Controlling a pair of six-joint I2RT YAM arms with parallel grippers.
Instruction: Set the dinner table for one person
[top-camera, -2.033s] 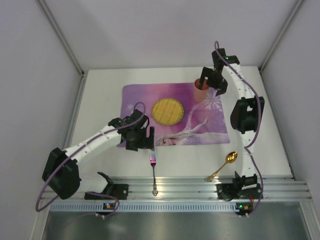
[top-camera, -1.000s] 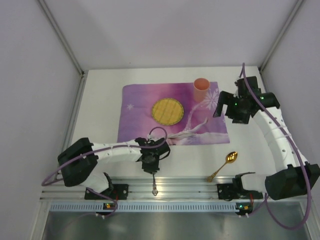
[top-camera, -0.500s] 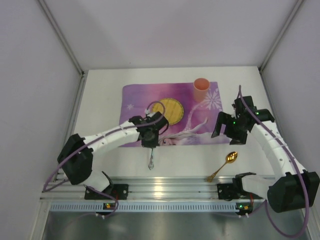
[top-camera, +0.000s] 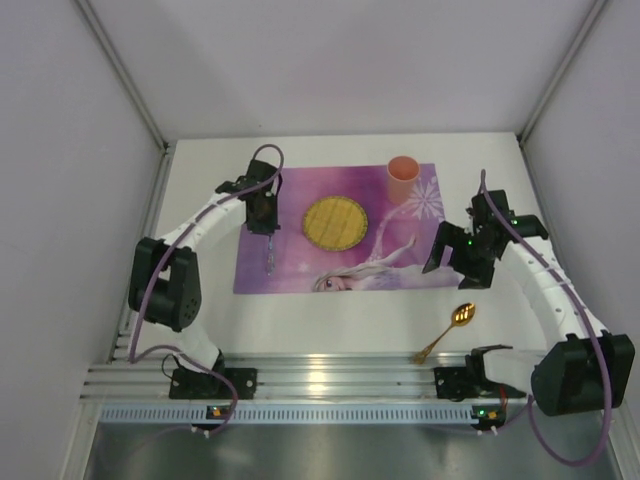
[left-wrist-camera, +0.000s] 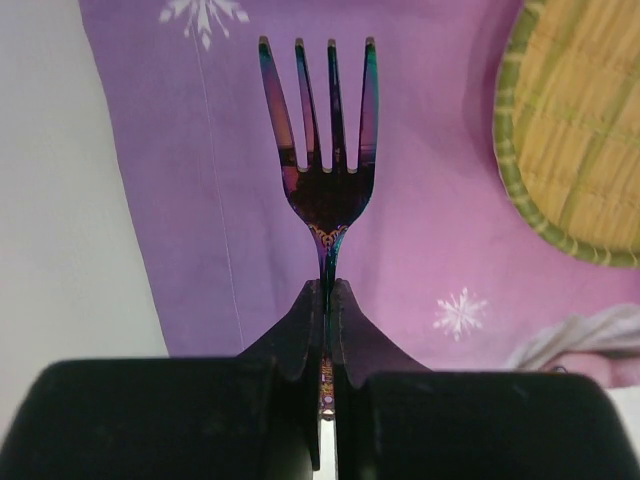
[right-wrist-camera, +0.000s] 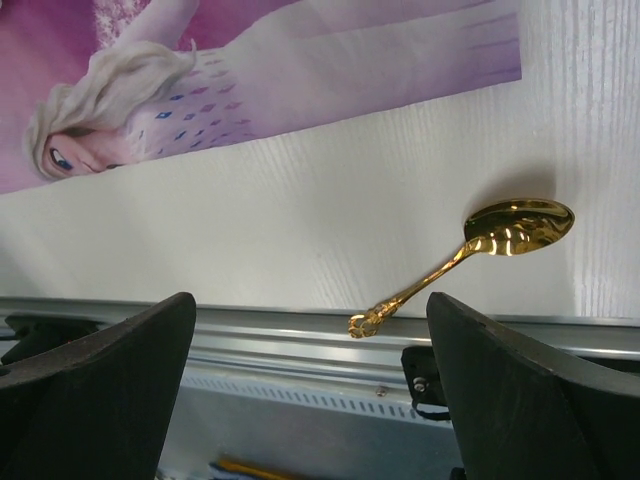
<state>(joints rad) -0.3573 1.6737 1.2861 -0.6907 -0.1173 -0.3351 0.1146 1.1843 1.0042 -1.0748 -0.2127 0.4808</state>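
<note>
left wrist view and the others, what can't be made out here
- Iridescent metal fork: handle hidden between the left tool's shut fingers, left wrist view; top view too small to show whether its tines touch the purple printed cloth placemat.
- Round yellow woven plate: cut off by the right edge, left wrist view.
- Orange cup: contents too small to judge, top view.

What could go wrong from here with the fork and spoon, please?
The left gripper pinches the fork by its thin handle alone; it might swivel or slip.
The plate is close; the fork might land on its rim.
The spoon ends at the rail, awkward for the open right gripper.
</note>
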